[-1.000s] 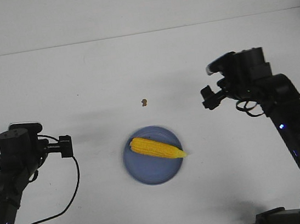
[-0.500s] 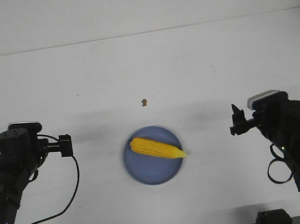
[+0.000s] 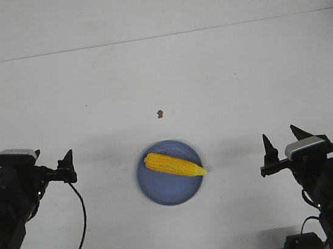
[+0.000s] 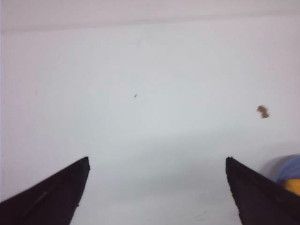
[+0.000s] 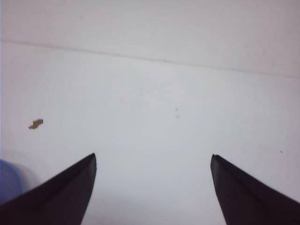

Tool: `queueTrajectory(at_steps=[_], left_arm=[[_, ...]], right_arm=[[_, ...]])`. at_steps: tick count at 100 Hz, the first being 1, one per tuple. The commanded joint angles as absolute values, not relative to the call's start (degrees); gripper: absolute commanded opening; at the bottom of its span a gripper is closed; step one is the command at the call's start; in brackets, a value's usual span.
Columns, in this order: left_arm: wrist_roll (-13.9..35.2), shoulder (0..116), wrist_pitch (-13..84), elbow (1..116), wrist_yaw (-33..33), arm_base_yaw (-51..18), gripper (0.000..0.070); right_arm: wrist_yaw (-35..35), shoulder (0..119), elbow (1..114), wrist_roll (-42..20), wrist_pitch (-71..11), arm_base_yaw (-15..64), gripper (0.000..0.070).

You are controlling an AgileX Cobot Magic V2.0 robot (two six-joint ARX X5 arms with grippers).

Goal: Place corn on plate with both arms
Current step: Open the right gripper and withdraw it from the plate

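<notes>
The bright yellow corn (image 3: 175,164) lies on the light blue plate (image 3: 163,192), its pointed end over the right rim. My left gripper (image 3: 53,156) is open and empty, well left of the plate. My right gripper (image 3: 280,135) is open and empty, well right of the plate. In the left wrist view the open gripper (image 4: 157,159) frames bare table, with the plate's edge (image 4: 287,166) and a bit of corn (image 4: 293,186) at the side. In the right wrist view the open gripper (image 5: 153,156) shows only table, with the plate's edge (image 5: 6,179).
A tiny brown speck (image 3: 160,113) lies on the white table (image 3: 160,76) behind the plate; it also shows in the left wrist view (image 4: 262,111) and the right wrist view (image 5: 35,123). A black cable (image 3: 80,215) hangs from the left arm.
My right arm has drawn back from beside the plate to the front right. My left arm has pulled back and risen slightly. The corn and plate have not moved.
</notes>
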State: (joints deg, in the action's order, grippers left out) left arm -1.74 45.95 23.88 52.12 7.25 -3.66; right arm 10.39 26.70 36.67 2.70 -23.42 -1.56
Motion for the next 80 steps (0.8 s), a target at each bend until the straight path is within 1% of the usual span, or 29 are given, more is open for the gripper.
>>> queueTrajectory(at_steps=[1, 17, 26, 32, 37, 42, 47, 51, 54, 66, 74, 76, 77, 80], left_arm=[[-1.0, 43.5, 23.2, 49.2, 7.3, -3.7, 0.0567], [-0.8, 33.8, 21.9, 40.9, 6.8, -3.7, 0.0566], [-0.5, 28.4, 20.9, 37.3, 4.4, -3.7, 0.0564], [-0.4, 25.8, 20.9, 36.2, 3.3, -3.7, 0.053], [-0.4, 24.4, 21.3, 36.1, 2.7, -3.7, 0.0525], [-0.4, 23.2, 21.2, 36.1, 2.5, -3.7, 0.0525], [-0.4, 22.2, 20.9, 36.1, 2.5, -3.7, 0.0516], [-0.4, 21.8, 20.9, 36.1, 2.5, -3.7, 0.0474], [-0.4, 21.5, 20.9, 36.1, 2.5, -3.7, 0.0428], [-0.4, 21.3, 21.5, 36.1, 2.5, -3.7, 0.0196], [-0.4, 21.3, 21.8, 36.1, 2.5, -3.7, 0.0029], [-0.4, 21.3, 21.8, 36.1, 2.5, -3.7, 0.0], [-0.4, 21.3, 21.9, 36.1, 2.5, -3.7, 0.0], [-0.4, 21.3, 22.0, 36.1, 2.5, -3.7, 0.0]], right_arm=[[10.5, 25.2, 35.6, 1.4, -22.3, -1.5, 0.0512], [11.2, 20.3, 34.5, 1.1, -22.0, -1.5, 0.0512], [10.9, 18.6, 34.1, 1.0, -22.8, -1.5, 0.0512], [10.4, 18.1, 33.8, 0.6, -23.2, -1.5, 0.0511], [10.4, 17.9, 33.7, 0.3, -23.1, -1.5, 0.0511], [10.4, 17.8, 33.7, 0.0, -22.5, -1.5, 0.0496], [10.3, 17.8, 33.7, 0.0, -22.2, -1.5, 0.0458], [10.1, 17.8, 33.7, 0.0, -22.2, -1.5, 0.0413], [9.8, 17.8, 33.7, 0.0, -22.2, -1.5, 0.0367], [7.4, 17.7, 33.7, 0.0, -22.5, -1.5, 0.0187], [7.0, 17.7, 33.7, 0.0, -22.7, -1.5, 0.0047], [6.9, 17.7, 33.7, 0.1, -22.7, -1.5, 0.0012], [6.9, 17.7, 33.7, 0.1, -22.7, -1.5, 0.0001], [6.6, 17.7, 33.7, 0.1, -22.7, -1.5, 0.0001]])
